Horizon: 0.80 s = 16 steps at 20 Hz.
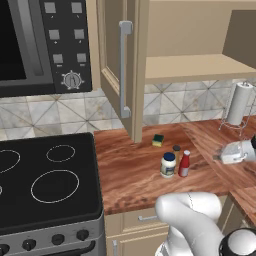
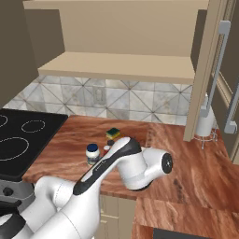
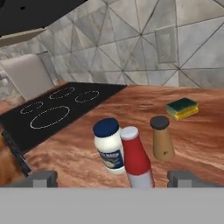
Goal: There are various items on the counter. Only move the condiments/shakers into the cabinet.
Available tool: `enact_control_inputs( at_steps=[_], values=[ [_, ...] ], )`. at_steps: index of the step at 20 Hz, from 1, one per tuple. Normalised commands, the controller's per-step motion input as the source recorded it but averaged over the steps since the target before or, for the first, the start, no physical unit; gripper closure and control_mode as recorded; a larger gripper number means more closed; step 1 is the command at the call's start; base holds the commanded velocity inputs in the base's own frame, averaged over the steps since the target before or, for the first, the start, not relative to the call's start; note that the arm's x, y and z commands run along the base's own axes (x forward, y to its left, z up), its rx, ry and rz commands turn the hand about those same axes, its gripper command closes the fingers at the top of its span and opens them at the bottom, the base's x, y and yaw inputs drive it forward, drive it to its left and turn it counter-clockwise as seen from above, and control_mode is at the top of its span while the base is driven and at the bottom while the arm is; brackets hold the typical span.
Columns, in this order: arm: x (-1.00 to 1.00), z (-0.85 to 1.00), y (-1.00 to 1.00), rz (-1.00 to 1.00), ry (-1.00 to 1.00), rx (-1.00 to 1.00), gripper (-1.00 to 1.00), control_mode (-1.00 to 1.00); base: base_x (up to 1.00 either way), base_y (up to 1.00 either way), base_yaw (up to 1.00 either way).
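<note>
Red squeeze bottle [image 3: 136, 159] (white cap) upright before the spread gripper [image 3: 113, 178].

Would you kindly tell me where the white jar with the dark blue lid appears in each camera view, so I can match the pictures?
Left base view: the white jar stands on the counter right of centre, just left of the red squeeze bottle.
Right base view: left of centre, partly behind the arm.
Hand view: lower centre, touching the bottle's left side.
Shared landmark: the green-and-yellow sponge, beyond the jar.
</note>
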Motion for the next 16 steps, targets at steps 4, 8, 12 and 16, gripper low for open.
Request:
enact_control_inputs(
  at_steps=[4, 8, 12, 16],
  values=[
    [0.0, -0.26, 0.0, 0.14, 0.0, -0.08, -1.0, -1.0, 0.0, 0.0, 0.0],
    [0.0, -0.3, 0.0, 0.15, -0.02, -0.08, -1.0, -1.0, 0.0, 0.0, 0.0],
    [0.0, -0.16, 0.0, 0.13, -0.11, 0.0, -1.0, -1.0, 0.0, 0.0, 0.0],
    [0.0, -0.06, 0.0, 0.07, -0.14, 0.02, -1.0, -1.0, 0.0, 0.0, 0.0]
  ],
)
